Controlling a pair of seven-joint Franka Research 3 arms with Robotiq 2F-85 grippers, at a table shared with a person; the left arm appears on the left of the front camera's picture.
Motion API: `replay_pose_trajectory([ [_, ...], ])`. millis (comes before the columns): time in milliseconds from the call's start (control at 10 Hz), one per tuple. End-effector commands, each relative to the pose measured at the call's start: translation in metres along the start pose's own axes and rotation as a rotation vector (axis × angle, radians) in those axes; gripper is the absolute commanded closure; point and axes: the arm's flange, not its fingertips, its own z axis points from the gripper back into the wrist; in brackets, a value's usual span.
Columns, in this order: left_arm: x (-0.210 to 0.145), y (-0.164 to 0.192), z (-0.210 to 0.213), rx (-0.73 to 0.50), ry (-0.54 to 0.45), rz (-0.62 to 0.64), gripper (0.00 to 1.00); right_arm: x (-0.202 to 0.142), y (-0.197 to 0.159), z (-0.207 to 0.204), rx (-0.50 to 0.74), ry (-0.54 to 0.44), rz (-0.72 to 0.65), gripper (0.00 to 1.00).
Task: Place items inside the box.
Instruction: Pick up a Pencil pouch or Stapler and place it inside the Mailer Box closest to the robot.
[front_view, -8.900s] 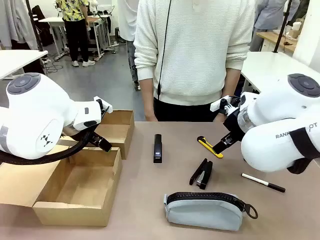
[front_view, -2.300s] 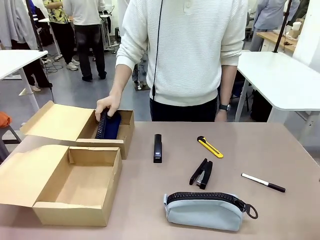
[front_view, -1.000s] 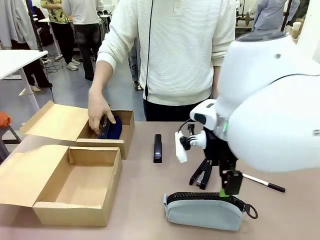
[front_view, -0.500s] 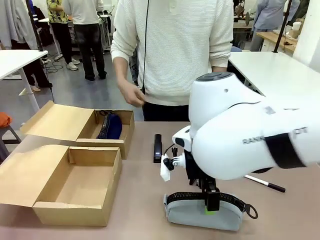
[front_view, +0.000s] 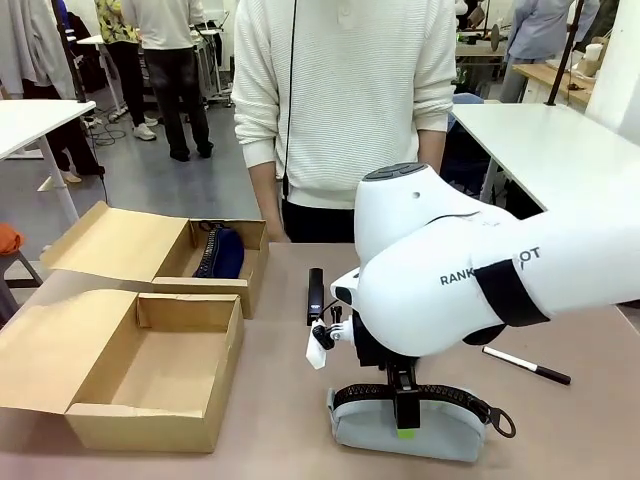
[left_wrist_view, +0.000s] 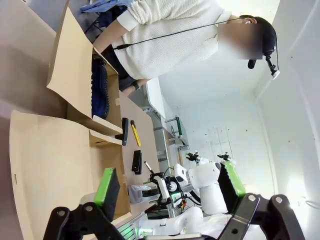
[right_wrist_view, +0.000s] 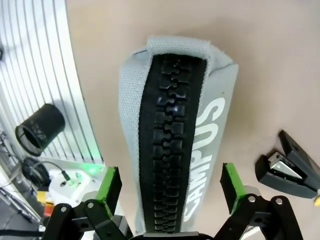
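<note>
Straddling, front view: R gripper (front_view: 403, 428) points straight down onto the pouch (front_view: 455, 432) at abt mid-length.
Pouch spot: flat on the table (front_view: 280, 400), close to robot-side edge, right of centre, zip up.
Box: larger box (front_view: 150, 425) at near-left corner, flap open, nothing inside, well apart from pouch.
Other box: narrower box (front_view: 240, 290) behind it toward far edge, dark blue thing (front_view: 222, 252) inside.
Loose bits: slim black bar (front_view: 316, 285) mid-table, pen (front_view: 528, 365) toward right edge.
Far edge: person (front_view: 345, 100) stands there.
L wrist view: L gripper (left_wrist_view: 170, 182) fingers wide apart, nothing betw them, looking across both boxes.
R wrist view: R fingers apart, one pad on each long side of pouch, zip centred betw them. Pads are at the fabric; can't tell if they bite yet.
Next item: stapler (right_wrist_view: 287, 167) lies hinged open near pouch, not touching.
Handling, pouch: soft, light, prob squashes and sags at both ends. Grip across mid-length, low enough to catch fabric and not just zip.
Handling, stapler: stiff, denser, top arm may swing. Pinch across body near hinge, my guess.
Count: 2 boxes, 1 pouch, 1 stapler, 1 pen, 1 black bar, 2 grippers.
</note>
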Motion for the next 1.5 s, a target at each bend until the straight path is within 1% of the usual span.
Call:
replay_pose_trajectory([
  [0, 0.000, -0.001, -0.001, -0.019, -0.009, -0.019, 0.00, -0.003, 0.002, 0.004, 0.019, 0.002, -0.007, 0.60],
  [100, 0.000, -0.001, -0.001, -0.019, -0.009, -0.019, 0.00, -0.004, 0.001, 0.005, 0.026, -0.011, -0.015, 0.60],
  [200, 0.000, -0.001, -0.001, -0.019, -0.009, -0.019, 0.00, -0.006, 0.000, 0.006, 0.027, -0.014, -0.023, 1.00],
  [300, 0.000, -0.001, -0.001, -0.019, -0.009, -0.019, 0.00, -0.007, 0.000, 0.006, 0.029, -0.008, -0.026, 0.64],
  [400, 0.000, -0.001, -0.001, -0.019, -0.009, -0.019, 0.00, -0.009, 0.002, 0.006, 0.038, -0.007, -0.022, 1.00],
  [800, 0.000, -0.001, -0.001, -0.019, -0.009, -0.019, 0.00, -0.012, 0.008, 0.013, 0.060, -0.016, -0.044, 1.00],
  [900, 0.000, -0.001, -0.001, -0.019, -0.009, -0.019, 0.00, -0.013, 0.012, 0.020, 0.084, -0.005, -0.037, 1.00],
  [1000, 0.000, -0.001, -0.001, -0.019, -0.009, -0.019, 0.00, -0.016, 0.019, 0.035, 0.107, -0.013, -0.038, 1.00],
  [1100, 0.000, -0.001, -0.001, -0.019, -0.009, -0.019, 0.00, -0.018, 0.030, 0.056, 0.112, -0.010, -0.051, 1.00],
  [1200, 0.000, -0.001, -0.001, -0.019, -0.009, -0.019, 0.00, -0.019, 0.055, 0.082, 0.137, 0.013, -0.061, 1.00],
  [1300, 0.000, -0.001, -0.001, -0.019, -0.009, -0.019, 0.00, -0.022, 0.079, 0.102, 0.106, -0.011, -0.111, 1.00],
  [1400, 0.000, -0.001, -0.001, -0.019, -0.009, -0.019, 0.00, -0.028, 0.096, 0.115, 0.038, -0.097, -0.253, 1.00],
])
